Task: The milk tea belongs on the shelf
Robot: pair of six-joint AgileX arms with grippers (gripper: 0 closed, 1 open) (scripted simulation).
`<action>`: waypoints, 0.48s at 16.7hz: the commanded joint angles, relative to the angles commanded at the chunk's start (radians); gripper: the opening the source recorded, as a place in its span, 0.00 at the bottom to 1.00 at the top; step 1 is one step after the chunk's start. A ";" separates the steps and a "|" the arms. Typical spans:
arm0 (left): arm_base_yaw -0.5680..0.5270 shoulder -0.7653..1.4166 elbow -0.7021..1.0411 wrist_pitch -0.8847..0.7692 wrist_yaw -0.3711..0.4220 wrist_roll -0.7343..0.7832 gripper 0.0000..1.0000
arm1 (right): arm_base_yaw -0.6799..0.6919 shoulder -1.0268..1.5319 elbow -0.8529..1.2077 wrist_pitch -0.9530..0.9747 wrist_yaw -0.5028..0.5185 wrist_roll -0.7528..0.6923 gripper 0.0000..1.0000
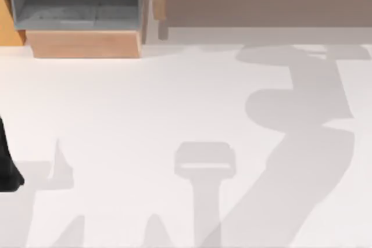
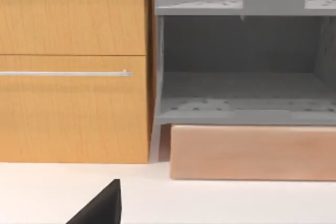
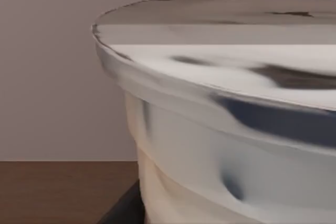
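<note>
One milk tea (image 3: 220,129) sits close up in my right wrist view: white round lid, clear dimpled wall, beige drink, standing on a brown wood surface. Can't tell how either gripper's fingers stand. One grey shelf unit (image 2: 241,66), two tiers, speckled boards, beside one wood cabinet (image 2: 73,66). Left arm (image 1: 7,166) sits at the white table's (image 1: 145,103) left edge.

Smooth, matt white tabletop (image 1: 145,114), soft shadows lying across it without a glint. At the back, a grey shelf unit (image 1: 75,4) with a dull, faintly speckled finish, sitting on a pale wooden base (image 1: 84,43). Beside it in the left wrist view, a warm orange wood-grain cabinet (image 2: 73,103) with a thin brushed-metal handle bar (image 2: 65,73). Up close in the right wrist view, the milk tea (image 3: 210,156): glossy plastic, shiny white lid (image 3: 220,61) catching reflections, resting above a dark wood-grain board (image 3: 58,192).
</note>
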 joint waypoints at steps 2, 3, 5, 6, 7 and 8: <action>0.000 0.000 0.000 0.000 0.000 0.000 1.00 | 0.000 0.000 0.000 0.000 0.000 0.000 0.08; 0.000 0.000 0.000 0.000 0.000 0.000 1.00 | 0.000 0.000 0.000 0.000 0.000 0.000 0.15; 0.000 0.000 0.000 0.000 0.000 0.000 1.00 | 0.000 0.000 0.000 0.000 0.000 0.000 0.30; 0.000 0.000 0.000 0.000 0.000 0.000 1.00 | 0.000 0.000 0.000 0.000 0.000 0.000 0.38; 0.000 0.000 0.000 0.000 0.000 0.000 1.00 | 0.000 0.000 0.000 0.000 0.000 0.000 0.45; 0.000 0.000 0.000 0.000 0.000 0.000 1.00 | 0.000 0.000 0.000 0.000 0.000 0.000 0.53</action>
